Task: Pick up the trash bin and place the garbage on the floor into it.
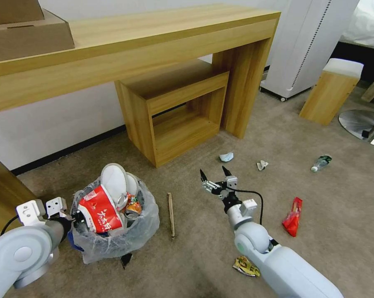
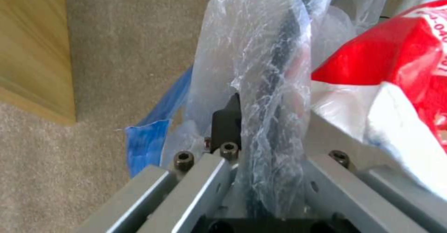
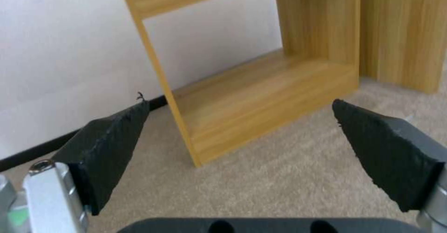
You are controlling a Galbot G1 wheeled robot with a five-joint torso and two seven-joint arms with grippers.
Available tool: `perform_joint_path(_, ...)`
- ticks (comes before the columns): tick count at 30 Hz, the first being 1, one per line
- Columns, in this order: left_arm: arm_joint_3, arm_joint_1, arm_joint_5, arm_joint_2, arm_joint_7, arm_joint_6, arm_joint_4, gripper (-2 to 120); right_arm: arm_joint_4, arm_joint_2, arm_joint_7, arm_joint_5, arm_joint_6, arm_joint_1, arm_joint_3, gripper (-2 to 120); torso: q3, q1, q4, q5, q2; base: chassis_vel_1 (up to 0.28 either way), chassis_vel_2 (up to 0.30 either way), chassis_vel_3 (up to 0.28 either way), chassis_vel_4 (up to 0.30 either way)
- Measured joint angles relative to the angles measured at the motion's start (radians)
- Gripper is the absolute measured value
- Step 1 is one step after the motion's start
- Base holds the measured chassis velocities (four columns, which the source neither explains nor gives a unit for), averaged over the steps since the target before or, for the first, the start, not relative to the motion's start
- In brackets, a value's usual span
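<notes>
Trash bin [image 1: 112,223] on beige carpet [image 1: 236,136] by the desk [image 1: 153,37], rim clamped by left hand [image 2: 261,128]; right hand [image 1: 215,173] spread

The trash bin [image 1: 112,231] wears a crinkled clear bag, holding a red-and-white wrapper [image 1: 99,213] and a white slipper [image 1: 114,180]. On the beige carpet [image 1: 203,248] lie a red wrapper [image 1: 293,216], a pale blue wad [image 1: 226,157], a brown wooden stick [image 1: 171,215] and a yellow wrapper [image 1: 246,266]. The right hand [image 1: 215,174] has black fingertips.

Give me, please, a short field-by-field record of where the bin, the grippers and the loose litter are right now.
trash bin: on the floor, bag-lined, full
left gripper: shut on bin rim
right gripper: open, empty, above carpet
wooden stick: beside bin
red wrapper: right of right arm
bottle: far right
yellow wrapper: by right arm
</notes>
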Motion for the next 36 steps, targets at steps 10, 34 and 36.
perform_joint_path(10,-0.001,0.009,0.019,-0.020,-0.001,-0.001,0.004,0,-0.109,0.101,0.265,0.226,-0.410,0.140,-0.032,100,0.000,0.000,-0.0001,-0.0001,0.000,0.000,0.000,0.000,0.000)
perform_joint_path(34,0.026,0.008,0.087,-0.062,0.015,0.002,0.052,0,-0.440,0.342,0.185,0.246,-0.717,0.292,-0.106,100,0.000,0.000,-0.0002,-0.0002,0.000,0.000,0.000,0.000,0.000)
perform_joint_path(36,0.026,0.009,0.090,-0.065,0.015,0.002,0.052,0,-0.472,0.357,0.169,0.226,-0.710,0.290,-0.117,100,0.000,0.000,-0.0001,-0.0001,0.000,0.000,0.000,0.000,0.000)
